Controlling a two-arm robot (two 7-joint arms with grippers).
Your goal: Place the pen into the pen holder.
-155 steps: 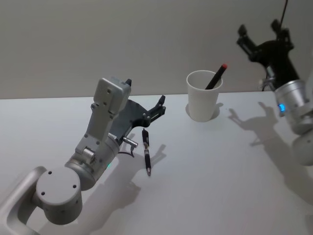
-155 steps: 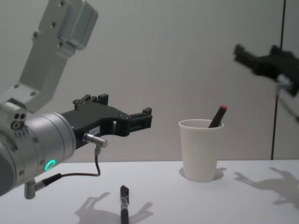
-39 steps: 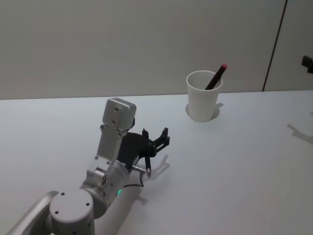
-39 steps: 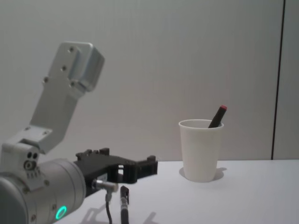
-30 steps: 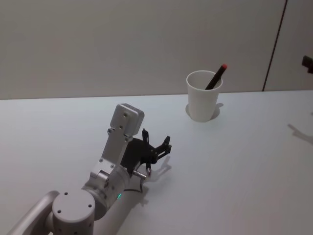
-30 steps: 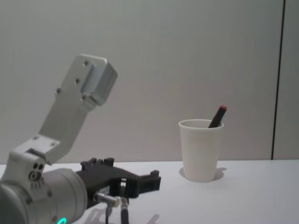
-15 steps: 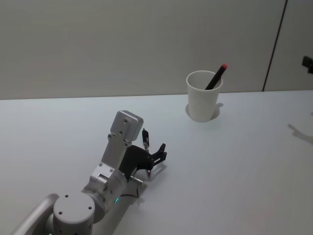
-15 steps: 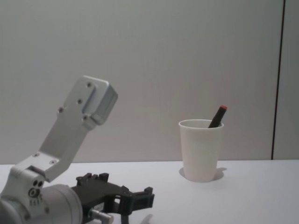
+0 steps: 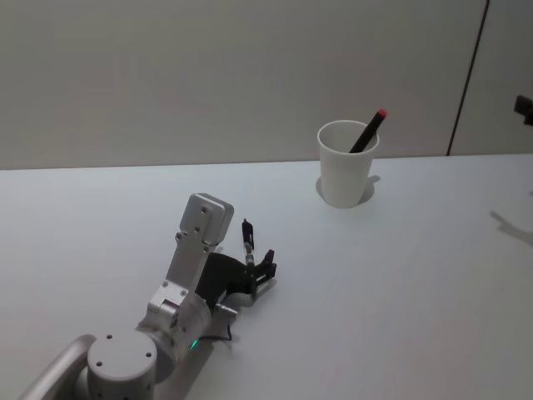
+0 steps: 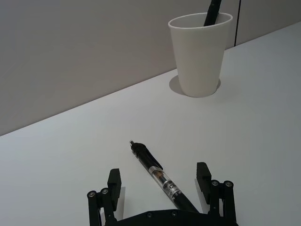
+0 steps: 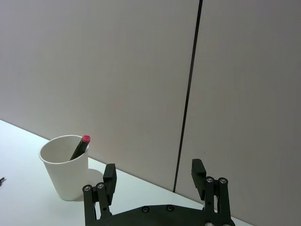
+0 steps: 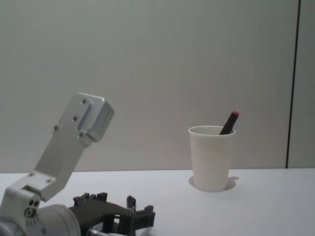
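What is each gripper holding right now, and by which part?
Nothing. The open left gripper straddles the pen on the table; the right gripper is open, empty.

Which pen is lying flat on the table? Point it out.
The black, clear-barrelled pen lying within the open left gripper. The other pen, red-tipped, stands tilted inside the white cup.

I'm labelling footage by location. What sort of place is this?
Probably a robotics test room: a white table, plain wall panels, and just a paper cup and two pens as props.
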